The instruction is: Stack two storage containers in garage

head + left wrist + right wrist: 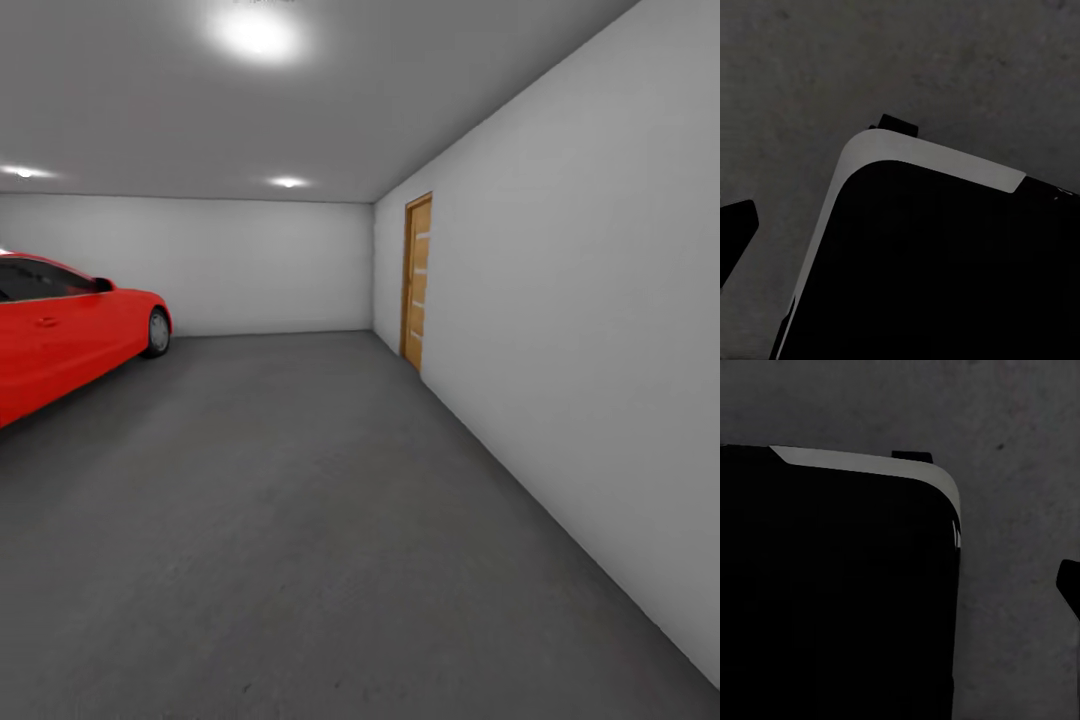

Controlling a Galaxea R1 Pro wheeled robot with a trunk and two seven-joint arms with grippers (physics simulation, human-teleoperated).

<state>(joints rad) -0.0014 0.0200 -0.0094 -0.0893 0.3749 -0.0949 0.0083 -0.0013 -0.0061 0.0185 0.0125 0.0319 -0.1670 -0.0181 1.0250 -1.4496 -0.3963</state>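
- Head view looks into the garage (280, 260): a dark grey concrete floor (300, 520) runs ahead to a pale grey back wall, with ceiling lights (258, 35) glowing overhead.
- A red car (60, 335) stands at the left side, its front pointing toward the back wall.
- On the long right-hand wall (580, 330) a narrow wooden door (416, 282) with pale horizontal panes sits near the far corner.
- Left wrist view looks down on the rough concrete, with a black, pale-edged robot body part (945, 262) in front; dark bits of the left gripper (735, 236) poke in at the edge, and I cannot tell how its fingers stand.
- Right wrist view shows the same concrete and a similar black panel (832, 592); a dark piece of the right gripper (1069, 585) shows at the edge, finger state unclear.
- Neither storage container can be seen from any camera.
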